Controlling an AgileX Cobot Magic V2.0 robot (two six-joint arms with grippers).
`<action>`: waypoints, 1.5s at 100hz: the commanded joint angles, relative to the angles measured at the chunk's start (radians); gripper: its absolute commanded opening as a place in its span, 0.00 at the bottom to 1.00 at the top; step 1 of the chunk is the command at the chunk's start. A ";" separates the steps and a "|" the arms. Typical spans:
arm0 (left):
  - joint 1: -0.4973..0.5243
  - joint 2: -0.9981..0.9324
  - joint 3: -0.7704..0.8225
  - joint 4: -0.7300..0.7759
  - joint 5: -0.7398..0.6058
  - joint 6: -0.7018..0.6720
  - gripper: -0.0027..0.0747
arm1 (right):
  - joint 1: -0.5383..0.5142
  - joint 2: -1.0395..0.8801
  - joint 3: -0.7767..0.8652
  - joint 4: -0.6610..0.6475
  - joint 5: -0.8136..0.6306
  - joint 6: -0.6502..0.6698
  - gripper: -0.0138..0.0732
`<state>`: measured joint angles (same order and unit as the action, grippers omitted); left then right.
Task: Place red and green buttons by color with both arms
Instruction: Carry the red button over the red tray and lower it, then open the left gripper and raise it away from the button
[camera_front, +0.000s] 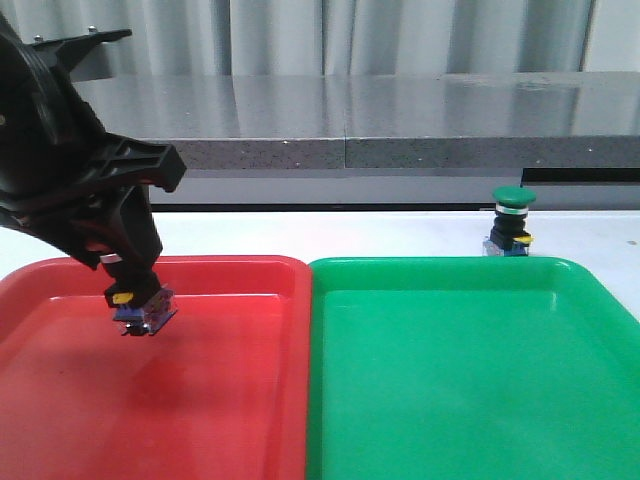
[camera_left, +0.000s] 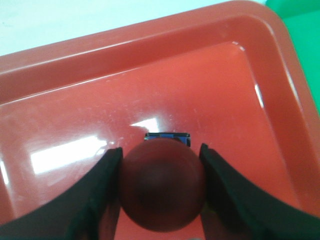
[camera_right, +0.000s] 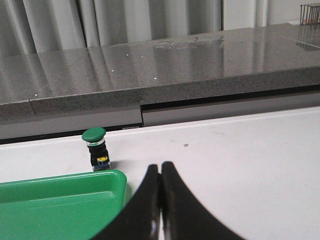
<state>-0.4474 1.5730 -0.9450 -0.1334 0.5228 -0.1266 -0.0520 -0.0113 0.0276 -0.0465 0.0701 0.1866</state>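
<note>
- Frontally, the left gripper (camera_front: 140, 300) held the red button (camera_front: 143, 308) above the red tray (camera_front: 250, 400); the green button (camera_front: 512, 222) stood on the table (camera_front: 400, 235).
- Left wrist: fingers (camera_left: 107, 170) clamped its cap; releasing high risked bouncing.
- Right wrist: right gripper (camera_right: 160, 172) clenched empty, risking a knock.

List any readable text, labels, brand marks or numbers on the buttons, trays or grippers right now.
None can be read.
Green button: yellow tab carries no legible marking.
Red button: plain cap.
Red tray and green tray: no print visible.
Left gripper and right gripper: no markings visible.
</note>
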 joint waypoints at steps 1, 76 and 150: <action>-0.009 -0.035 -0.022 0.024 -0.015 0.000 0.13 | -0.006 -0.022 -0.019 -0.010 -0.077 0.000 0.09; -0.009 -0.035 -0.022 0.037 -0.016 0.127 0.53 | -0.006 -0.022 -0.019 -0.010 -0.077 0.000 0.09; -0.009 -0.206 -0.045 0.035 -0.092 0.041 0.48 | -0.006 -0.022 -0.019 -0.010 -0.077 0.000 0.09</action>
<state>-0.4496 1.4623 -0.9536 -0.0905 0.5067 -0.0553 -0.0520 -0.0113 0.0276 -0.0481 0.0701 0.1866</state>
